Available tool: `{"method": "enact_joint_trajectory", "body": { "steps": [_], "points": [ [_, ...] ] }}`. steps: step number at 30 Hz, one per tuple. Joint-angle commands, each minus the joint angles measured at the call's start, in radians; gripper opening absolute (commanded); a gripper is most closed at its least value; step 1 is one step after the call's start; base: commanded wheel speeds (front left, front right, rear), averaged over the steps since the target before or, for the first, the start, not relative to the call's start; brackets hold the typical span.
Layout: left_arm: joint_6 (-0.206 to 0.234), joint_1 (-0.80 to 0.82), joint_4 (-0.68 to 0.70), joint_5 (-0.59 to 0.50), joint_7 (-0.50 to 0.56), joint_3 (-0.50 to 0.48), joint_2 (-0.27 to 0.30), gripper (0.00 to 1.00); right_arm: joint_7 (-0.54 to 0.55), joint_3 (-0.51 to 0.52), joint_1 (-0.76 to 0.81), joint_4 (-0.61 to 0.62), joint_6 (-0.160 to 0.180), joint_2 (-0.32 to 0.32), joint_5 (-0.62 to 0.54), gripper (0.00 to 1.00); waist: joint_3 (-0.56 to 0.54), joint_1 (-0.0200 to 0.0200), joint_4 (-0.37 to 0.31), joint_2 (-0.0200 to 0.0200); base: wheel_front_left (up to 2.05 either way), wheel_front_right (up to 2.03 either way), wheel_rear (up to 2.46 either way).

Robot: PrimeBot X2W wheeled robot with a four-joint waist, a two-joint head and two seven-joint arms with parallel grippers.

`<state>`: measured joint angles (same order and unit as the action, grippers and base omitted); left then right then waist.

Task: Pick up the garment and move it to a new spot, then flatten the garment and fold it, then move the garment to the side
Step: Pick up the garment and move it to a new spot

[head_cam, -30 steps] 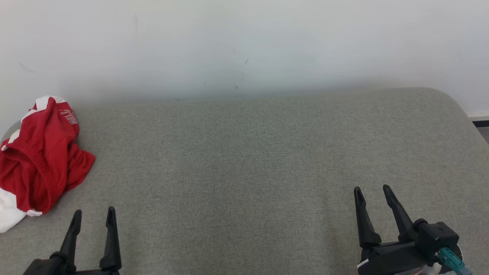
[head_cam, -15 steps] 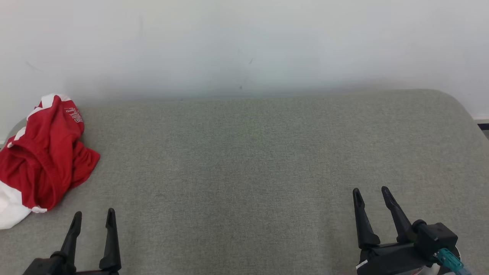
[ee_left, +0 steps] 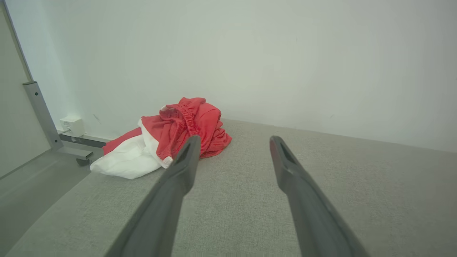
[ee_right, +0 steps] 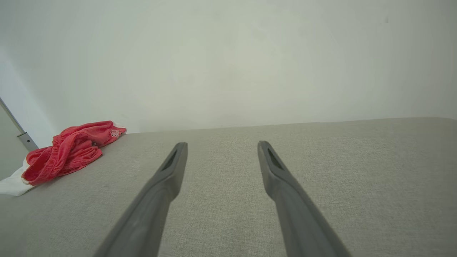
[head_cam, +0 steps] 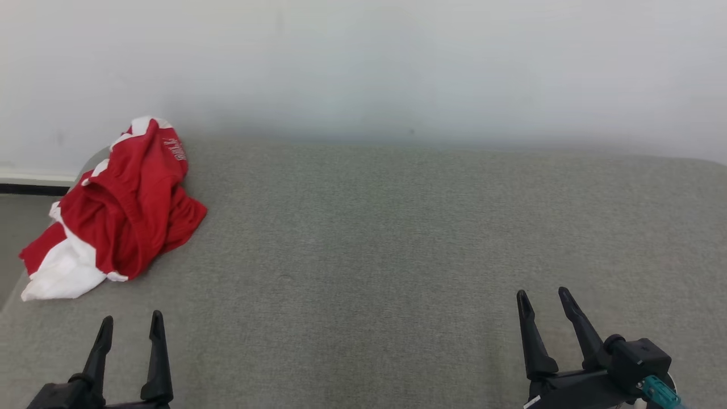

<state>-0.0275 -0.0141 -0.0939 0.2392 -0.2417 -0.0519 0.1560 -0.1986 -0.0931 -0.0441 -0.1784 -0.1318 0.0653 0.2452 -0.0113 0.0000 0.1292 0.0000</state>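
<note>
Far left, at the back corner of the grey desk (head_cam: 369, 238): garment (head_cam: 122, 204), red and white, crumpled, reaching the left edge. Nearer the robot: left claw (head_cam: 131, 317), spread wide, empty, near the garment but not touching. Far right: right claw (head_cam: 542, 292), also spread, empty, well apart from the garment.

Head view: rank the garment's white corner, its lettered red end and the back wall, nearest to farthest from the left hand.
From the left hand:
1. White corner, just ahead, slightly left.
2. Lettered red end, farther back and right.
3. Back wall, behind everything.
</note>
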Motion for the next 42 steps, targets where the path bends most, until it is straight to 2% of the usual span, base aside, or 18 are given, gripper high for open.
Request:
{"method": "enact_joint_trajectory", "body": {
  "steps": [1,14,23,32,42],
  "points": [
    [0.001,-0.011,0.000,0.004,0.001,-0.004,0.004,1.00,-0.004,-0.002,0.005,-0.001,0.002,-0.002,0.005,1.00,0.000,0.0000,0.053,0.0000,0.00,0.00,0.00],
    [0.021,-0.020,0.004,0.013,0.003,-0.011,0.015,1.00,-0.006,-0.016,0.001,-0.013,0.002,-0.002,0.009,1.00,0.012,0.0000,0.245,0.0000,0.00,0.00,0.00],
    [0.037,-0.035,0.010,0.017,0.003,-0.012,0.018,1.00,-0.005,-0.030,0.000,-0.020,0.002,-0.002,0.013,1.00,0.010,0.0000,0.352,0.0000,0.00,0.00,0.00],
    [0.058,-0.057,0.030,0.035,-0.007,-0.048,0.023,1.00,0.002,-0.064,-0.031,-0.028,0.002,0.001,0.017,1.00,0.028,0.0000,0.376,0.0000,0.00,0.00,0.00],
    [0.062,-0.040,0.026,0.038,-0.012,-0.040,0.017,1.00,-0.004,-0.065,-0.033,-0.039,0.002,0.014,0.024,1.00,0.033,0.0000,0.370,0.0000,0.00,0.00,0.00]
  ]
}}
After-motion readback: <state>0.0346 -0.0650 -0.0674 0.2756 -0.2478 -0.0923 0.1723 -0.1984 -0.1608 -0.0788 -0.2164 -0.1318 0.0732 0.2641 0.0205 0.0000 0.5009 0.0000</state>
